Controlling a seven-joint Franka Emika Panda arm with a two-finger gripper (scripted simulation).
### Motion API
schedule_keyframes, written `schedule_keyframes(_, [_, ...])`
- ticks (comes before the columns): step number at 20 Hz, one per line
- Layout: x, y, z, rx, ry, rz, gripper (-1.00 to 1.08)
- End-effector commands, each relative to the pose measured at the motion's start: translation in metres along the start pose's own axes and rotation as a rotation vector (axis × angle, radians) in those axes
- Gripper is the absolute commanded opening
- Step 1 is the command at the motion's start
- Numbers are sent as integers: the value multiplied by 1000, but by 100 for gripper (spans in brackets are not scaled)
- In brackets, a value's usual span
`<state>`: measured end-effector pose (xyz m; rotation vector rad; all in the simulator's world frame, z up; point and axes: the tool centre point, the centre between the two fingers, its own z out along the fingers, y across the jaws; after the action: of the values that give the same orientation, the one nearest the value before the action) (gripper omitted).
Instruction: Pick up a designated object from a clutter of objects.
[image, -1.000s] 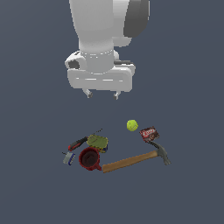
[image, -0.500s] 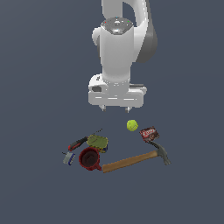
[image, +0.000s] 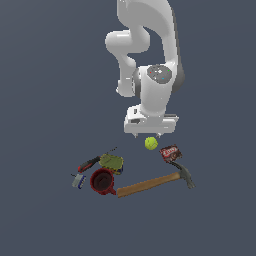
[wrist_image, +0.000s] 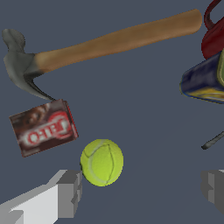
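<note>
The yellow-green tennis ball lies on the dark floor, apart from the other clutter. In the wrist view the ball sits close beside one finger, with the other finger far from it. My gripper hangs open just above the ball and holds nothing; it also shows in the wrist view. The dark red box lies right next to the ball, on the exterior view's right.
A wooden-handled hammer lies in front of the ball. A red mug, a greenish can, a red-handled screwdriver and a small blue-grey item cluster at the exterior view's left.
The arm has come down and shifted to the exterior view's right, so the open gripper is now just over the ball. The objects have not moved.
</note>
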<state>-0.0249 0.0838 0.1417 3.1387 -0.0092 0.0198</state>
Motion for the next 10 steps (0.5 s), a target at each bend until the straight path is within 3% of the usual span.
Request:
schedule_keyframes(1, [-9, -12, 18, 0, -3, -16, 100])
schedule_keyframes(10, [-28, -35, 49, 3, -12, -47, 100])
